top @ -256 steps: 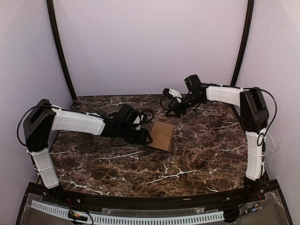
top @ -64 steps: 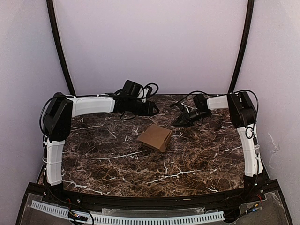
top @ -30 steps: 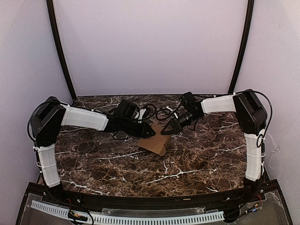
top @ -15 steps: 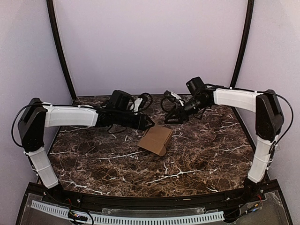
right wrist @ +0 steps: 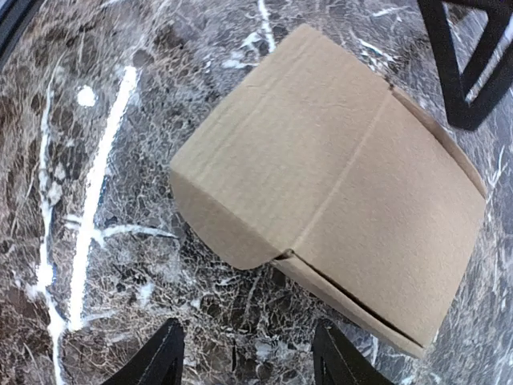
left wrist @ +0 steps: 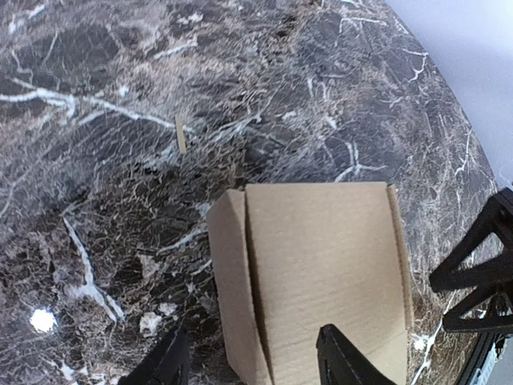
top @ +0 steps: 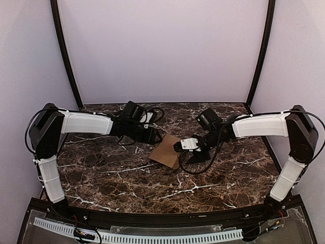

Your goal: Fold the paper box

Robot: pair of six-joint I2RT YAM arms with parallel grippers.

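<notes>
Now at mid-fold, the paper box (top: 167, 151) lies near the middle of the counter (top: 106, 178), slightly toward its far edge, as a partly closed shell. The right wrist view shows a rounded flap tucked under and a seam gaping along one side. The left tool (left wrist: 256, 365) sits at the box's far-left corner and the right tool (right wrist: 244, 357) at its right side; both have fingers spread wide and hold nothing. Judged step: bracketing the box before closing the loose panel. The next move probably calls for one tool to pin the body while the other presses the seam shut. Half a second earlier the right arm was raised near the far edge; it has since swung down to the box, which has not shifted.
</notes>
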